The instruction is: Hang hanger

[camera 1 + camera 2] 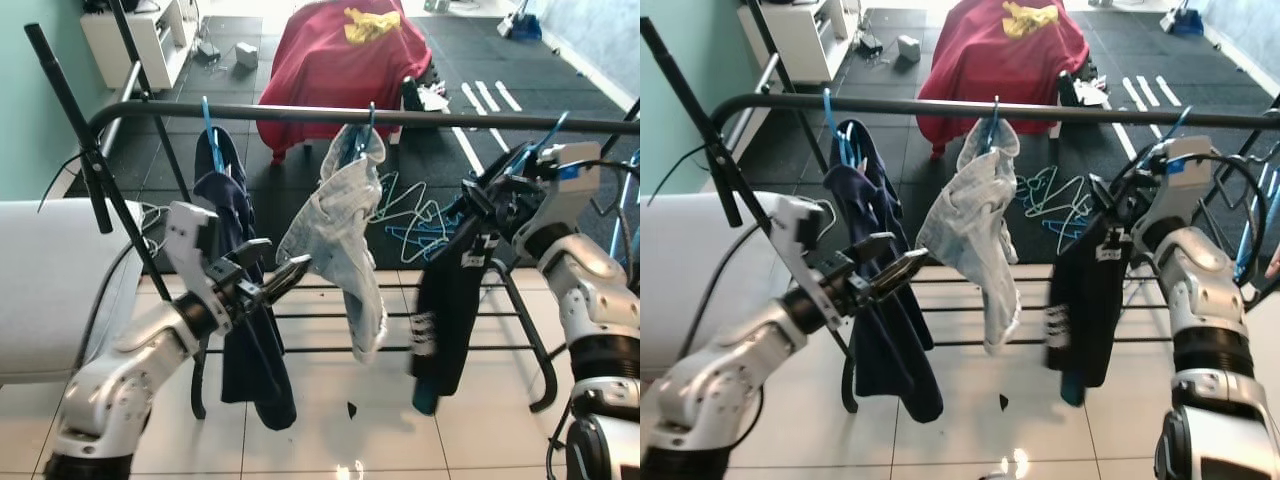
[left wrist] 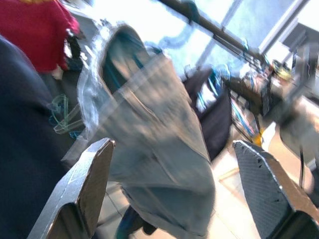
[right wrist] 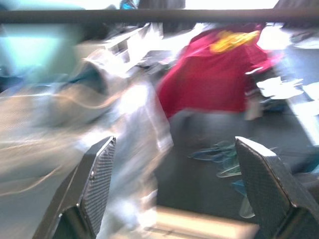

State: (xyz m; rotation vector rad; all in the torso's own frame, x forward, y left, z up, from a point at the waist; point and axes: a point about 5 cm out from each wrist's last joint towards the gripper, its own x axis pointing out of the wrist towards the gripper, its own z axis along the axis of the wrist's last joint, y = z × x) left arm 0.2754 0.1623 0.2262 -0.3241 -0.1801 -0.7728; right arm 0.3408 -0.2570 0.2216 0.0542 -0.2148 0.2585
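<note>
Three garments on blue hangers along the black rail [image 1: 300,113]: navy garment [image 1: 235,215] at the robot's left, pale denim garment [image 1: 340,220] in the middle, black striped garment [image 1: 450,300] at the right. Task's hanger [image 1: 545,135] judged to be the blue one carrying the black striped garment, hook up at the rail; whether fully seated, impossible to tell.

Right gripper [image 1: 480,195] raised just beside the top of that black garment, fingers spread with nothing between them in the right wrist view. Left gripper [image 1: 280,262] lower down, between the navy and denim garments, fingers likewise apart and empty.

Probably light and fairly stiff as a thin plastic hanger, with some flex and a smooth, slippery surface; soft, limp load beneath, likely to swing and drag the hook sideways. Best taken at the neck just under the hook, above the cloth, not by the fabric.

Smooth round rail, so easy sliding once hooked. Lower bars [image 1: 400,315] of the rack beneath. Glossy white tiles [image 1: 330,430] underfoot, dark mats [image 1: 520,60] beyond, loose hangers [image 1: 410,225] scattered there, red cloth [image 1: 340,50] draped over something further back, white cabinet [image 1: 135,40] at the far left.
</note>
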